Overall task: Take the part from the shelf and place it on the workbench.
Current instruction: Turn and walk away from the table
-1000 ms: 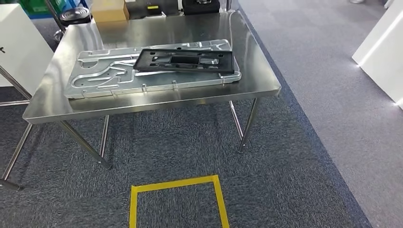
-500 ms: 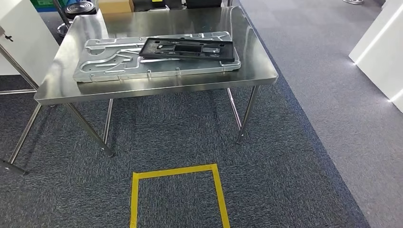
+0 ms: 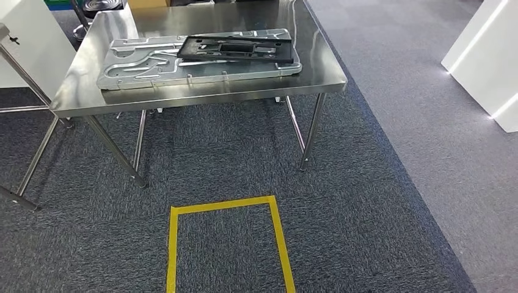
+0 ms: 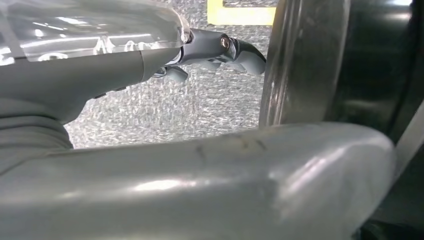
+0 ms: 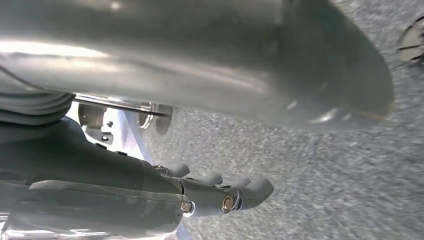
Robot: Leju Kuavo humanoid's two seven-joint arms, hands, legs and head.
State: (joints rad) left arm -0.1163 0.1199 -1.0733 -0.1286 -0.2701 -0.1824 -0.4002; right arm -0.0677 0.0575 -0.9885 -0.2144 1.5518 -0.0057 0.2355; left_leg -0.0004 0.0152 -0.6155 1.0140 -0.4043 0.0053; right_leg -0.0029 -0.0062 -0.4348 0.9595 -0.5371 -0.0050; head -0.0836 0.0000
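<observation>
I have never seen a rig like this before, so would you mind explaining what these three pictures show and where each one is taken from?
It is a walking humanoid robot with two arms. The wide picture comes from its head, looking down at a steel workbench on grey carpet. On the bench lies a large silver metal plate, with a black frame-shaped part resting on top of it. A yellow tape square marks the floor. The other two pictures come from cameras at the wrists: the left hand and right hand hang above the carpet and hold nothing.
</observation>
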